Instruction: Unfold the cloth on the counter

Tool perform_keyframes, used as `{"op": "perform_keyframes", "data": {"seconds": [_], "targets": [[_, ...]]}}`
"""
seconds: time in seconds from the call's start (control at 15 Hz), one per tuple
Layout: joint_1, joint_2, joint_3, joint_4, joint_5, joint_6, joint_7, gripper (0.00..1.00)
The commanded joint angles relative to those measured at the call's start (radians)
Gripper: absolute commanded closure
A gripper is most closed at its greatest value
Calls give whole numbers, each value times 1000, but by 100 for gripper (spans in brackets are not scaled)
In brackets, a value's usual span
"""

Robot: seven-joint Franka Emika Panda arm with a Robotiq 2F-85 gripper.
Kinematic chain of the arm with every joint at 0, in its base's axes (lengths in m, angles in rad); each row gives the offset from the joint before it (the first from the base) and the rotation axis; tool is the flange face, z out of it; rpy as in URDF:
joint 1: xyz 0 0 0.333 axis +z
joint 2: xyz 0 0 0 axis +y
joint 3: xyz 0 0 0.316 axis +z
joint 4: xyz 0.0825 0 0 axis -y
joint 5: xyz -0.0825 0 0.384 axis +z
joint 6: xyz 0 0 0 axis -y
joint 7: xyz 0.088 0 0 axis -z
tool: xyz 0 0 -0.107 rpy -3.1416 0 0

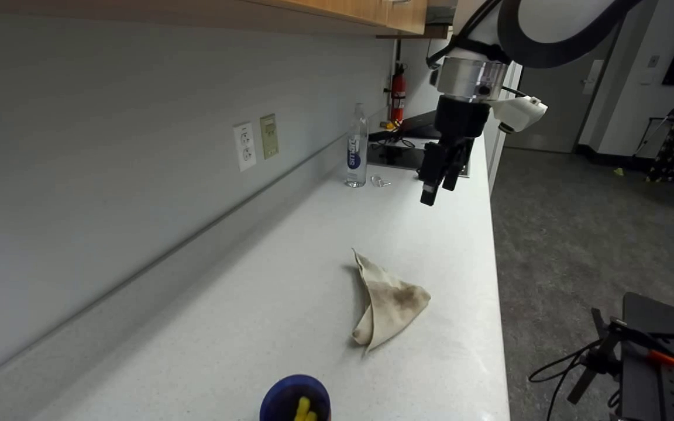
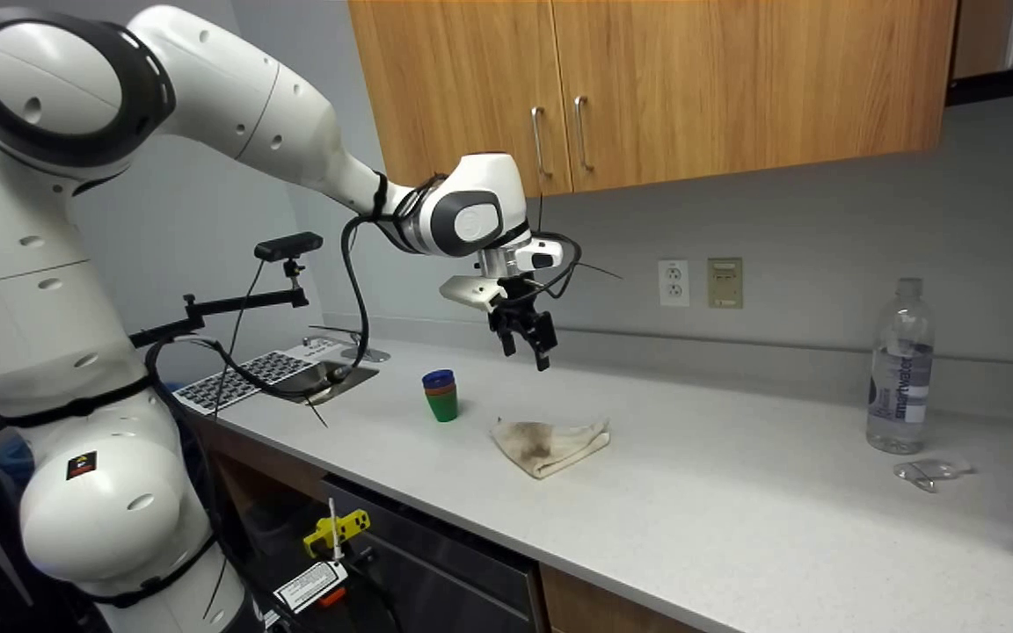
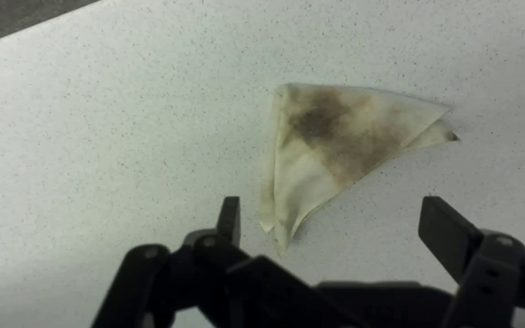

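A beige cloth with dark brown stains lies folded in a roughly triangular shape on the white counter (image 1: 243,327). The cloth shows in both exterior views (image 1: 395,301) (image 2: 546,447) and in the wrist view (image 3: 335,132). Layered edges show along one side, and a corner pokes out from under the fold. My black gripper (image 1: 438,189) hangs above the counter, apart from the cloth. It also shows in an exterior view (image 2: 526,353). In the wrist view the gripper's fingers (image 3: 331,205) are wide apart with nothing between them. The cloth's pointed end appears between and below them.
Stacked coloured cups (image 2: 441,396) stand near the cloth. A water bottle (image 2: 900,387) and a small clear plastic piece (image 2: 929,473) are farther along the counter. Wooden cabinets (image 2: 691,79) hang above. A sink (image 2: 344,380) is near the robot base. The wall bounds the counter's back.
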Motion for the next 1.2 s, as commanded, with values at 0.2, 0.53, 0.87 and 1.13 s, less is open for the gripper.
{"op": "perform_keyframes", "data": {"seconds": [0.2,0.53,0.87,1.13], "targets": [[2,130,-10,70,-84,47,117,3],[29,297,-19,207,-165,70,211,0],[61,462,-35,378,-148,70,276,0],[81,559,-57,483,-144,86,308,0]]}}
